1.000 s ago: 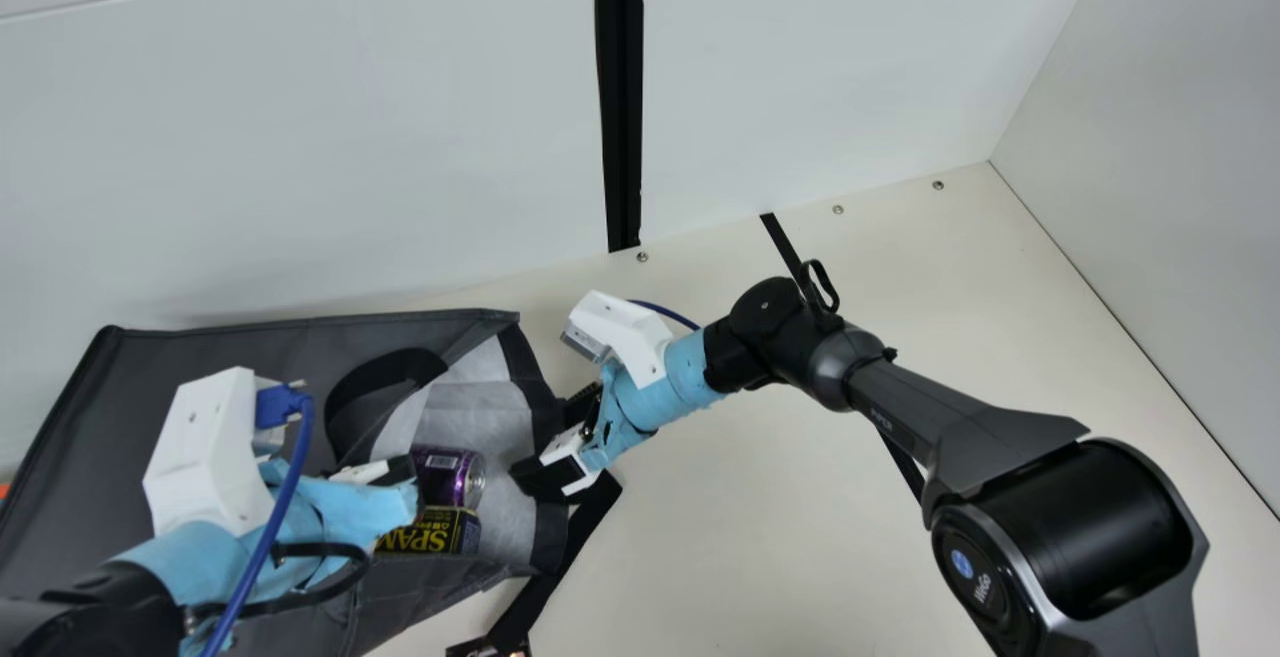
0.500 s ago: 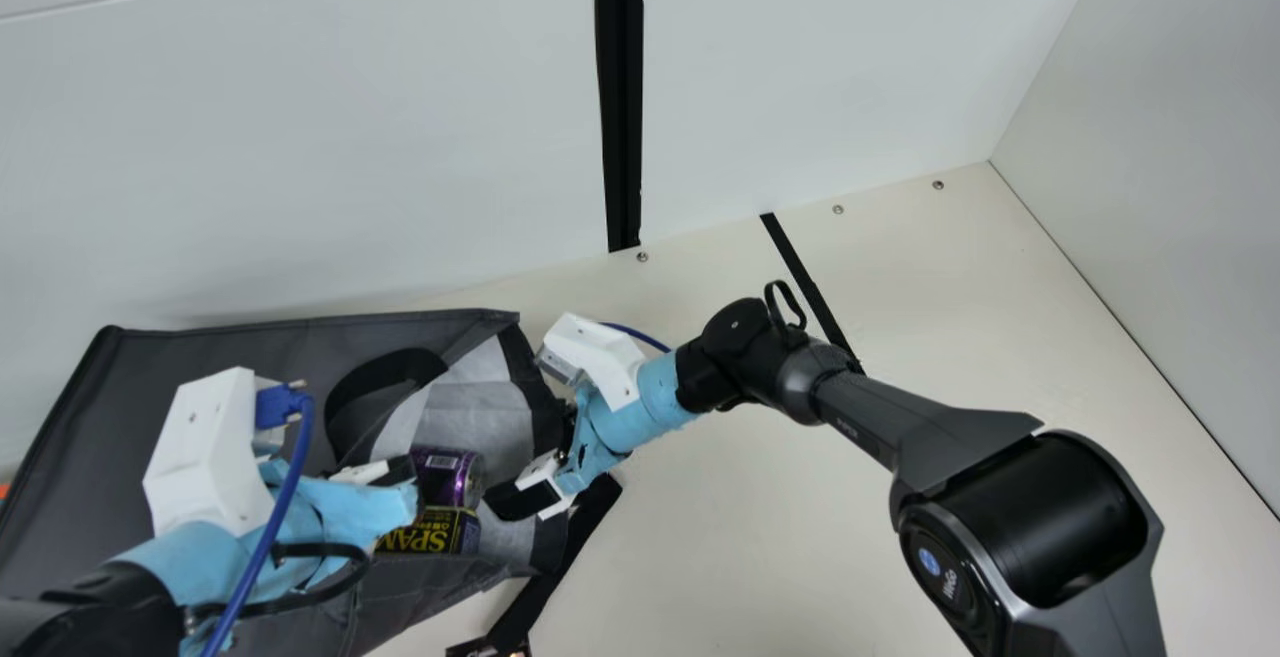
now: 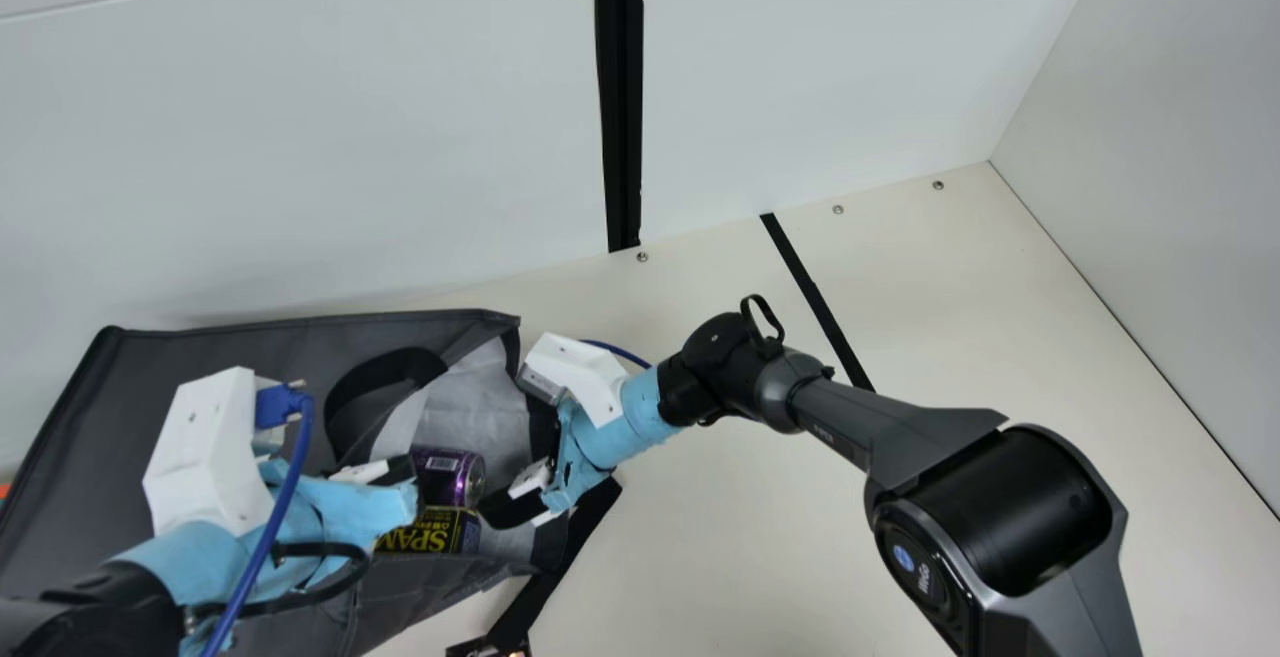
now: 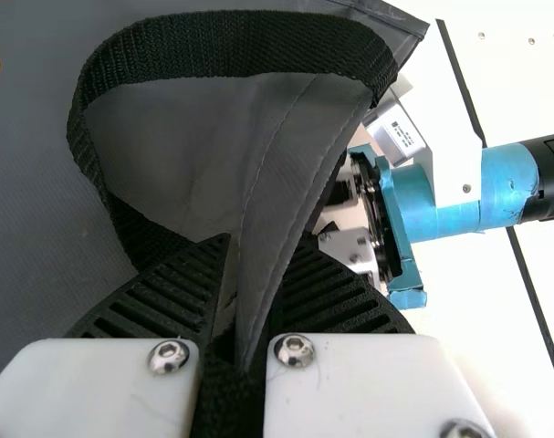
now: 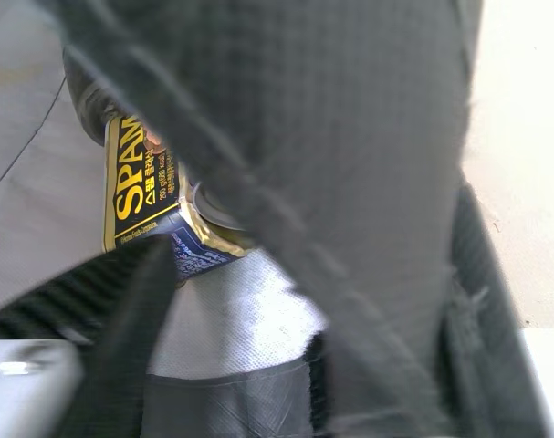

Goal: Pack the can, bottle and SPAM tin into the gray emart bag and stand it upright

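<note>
The gray bag [image 3: 230,357] lies on its side at the left, its mouth facing right. Inside the mouth lie a purple can [image 3: 452,477] and the SPAM tin [image 3: 428,531], side by side. My left gripper [image 3: 398,472] is at the mouth; in the left wrist view that gripper [image 4: 258,274] is shut on a fold of the bag [image 4: 281,201]. My right gripper [image 3: 522,477] stands open at the mouth's right rim, one finger over the lining. In the right wrist view, bag fabric [image 5: 350,137] covers much of that gripper, near the SPAM tin [image 5: 144,182].
A black strap [image 3: 560,557] runs from the bag's mouth to a small dark object [image 3: 490,648] at the front edge. A black line [image 3: 815,297] crosses the cream table [image 3: 760,527] at the right. A white wall [image 3: 300,157] rises behind the bag.
My right arm has moved left and toward the front, bringing its gripper to the bag's rim and nearer the can and tin. The left arm and the bag's body have kept still.
</note>
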Tool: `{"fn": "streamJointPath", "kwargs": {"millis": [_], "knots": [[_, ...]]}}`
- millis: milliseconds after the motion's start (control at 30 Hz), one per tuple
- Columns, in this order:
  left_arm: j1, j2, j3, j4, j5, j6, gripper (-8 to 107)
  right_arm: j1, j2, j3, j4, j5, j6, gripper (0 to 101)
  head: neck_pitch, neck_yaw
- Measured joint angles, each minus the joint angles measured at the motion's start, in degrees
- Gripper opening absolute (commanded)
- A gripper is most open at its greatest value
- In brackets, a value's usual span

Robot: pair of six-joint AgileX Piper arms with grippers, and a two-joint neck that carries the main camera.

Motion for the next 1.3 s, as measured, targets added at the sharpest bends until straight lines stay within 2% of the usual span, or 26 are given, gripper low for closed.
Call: {"fn": "streamJointPath", "kwargs": {"millis": [133,167,400,767,1300], "knots": [[0.00,0.00,0.00,0.00,0.00,0.00,-8,0.04,0.37,-0.13,1.15,0.41,-0.25,1,0.00,-0.09],[0.00,0.00,0.00,0.00,0.00,0.00,-8,0.04,0.43,-0.13,1.44,0.60,-0.32,0,0.00,-0.09],[0.00,0.00,0.00,0.00,0.00,0.00,-8,-0.56,0.38,0.01,3.92,2.10,-0.32,0,0.00,-0.09],[0.00,0.00,0.00,0.00,0.00,0.00,-8,-2.99,-2.14,2.08,10.59,4.24,2.56,0,0.00,-0.09],[0.12,-0.86,0.78,-0.20,0.36,0.33,-8,-8.23,-6.66,1.83,16.81,10.66,7.56,0,0.00,-0.09]]}}
